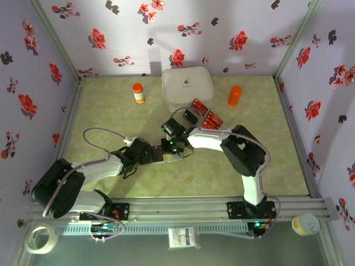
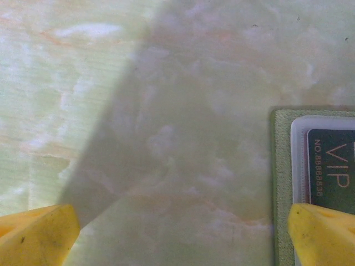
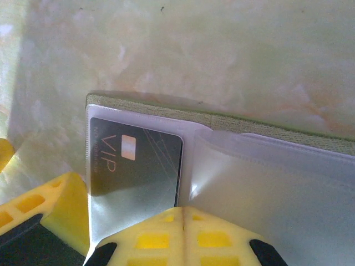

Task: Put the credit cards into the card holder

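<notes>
The olive-green card holder (image 3: pixel 266 132) lies open on the table, pale clear sleeves facing up. A dark grey credit card marked VIP (image 3: pixel 136 160) sits in its left sleeve. My right gripper (image 3: pixel 182 213) is shut, its yellow tips pressed together just over the sleeve beside that card, nothing seen between them. My left gripper (image 2: pixel 177 238) is open wide; its right fingertip (image 2: pixel 324 233) lies over the holder's corner (image 2: pixel 280 183), near the VIP card (image 2: pixel 333 172). In the top view both grippers (image 1: pixel 158 152) (image 1: pixel 175 145) meet mid-table. Red cards (image 1: pixel 199 106) (image 1: pixel 213 119) and a dark one (image 1: pixel 190 116) lie behind them.
A big white rounded box (image 1: pixel 187 87) stands at the back centre, next to the loose cards. An orange bottle with a white label (image 1: pixel 138 92) is at the back left, a plain orange one (image 1: pixel 235 95) at the back right. Flowered walls enclose the table.
</notes>
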{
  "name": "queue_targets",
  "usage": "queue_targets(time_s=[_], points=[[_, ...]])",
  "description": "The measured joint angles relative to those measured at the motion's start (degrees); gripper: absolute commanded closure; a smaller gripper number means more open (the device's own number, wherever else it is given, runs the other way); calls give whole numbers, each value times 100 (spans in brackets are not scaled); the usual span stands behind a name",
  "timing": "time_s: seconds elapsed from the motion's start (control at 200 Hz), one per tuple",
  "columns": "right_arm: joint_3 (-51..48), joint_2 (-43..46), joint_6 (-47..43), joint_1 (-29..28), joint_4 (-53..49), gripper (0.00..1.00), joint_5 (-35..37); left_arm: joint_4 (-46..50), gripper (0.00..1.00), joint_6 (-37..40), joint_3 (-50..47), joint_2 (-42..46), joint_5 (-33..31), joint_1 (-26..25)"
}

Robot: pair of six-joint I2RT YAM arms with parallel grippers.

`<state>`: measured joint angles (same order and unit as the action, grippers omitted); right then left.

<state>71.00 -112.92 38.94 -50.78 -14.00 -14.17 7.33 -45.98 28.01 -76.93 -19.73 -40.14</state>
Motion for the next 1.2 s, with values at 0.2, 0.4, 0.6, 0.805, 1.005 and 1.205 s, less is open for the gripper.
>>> queue_targets(time_s=[0.2,0.4,0.6,0.805,1.005,1.205], points=[[11,-15,0,-13,-2,99,2,2,1,0,0,0,0,-2],[11,-15,2,-13,0,99,2,0,0,0,0,0,0,-2],[15,-15,4,-13,0,99,-4,2,0,0,0,0,0,-2],[22,-59,66,-11,44,99,-76,2,0,0,0,0,0,-2],[20,-61,68,-11,66,99,-103,2,0,0,0,2,0,-2],[-26,48,66,52,61,91,-107,28,0,0,0,48,20,0]])
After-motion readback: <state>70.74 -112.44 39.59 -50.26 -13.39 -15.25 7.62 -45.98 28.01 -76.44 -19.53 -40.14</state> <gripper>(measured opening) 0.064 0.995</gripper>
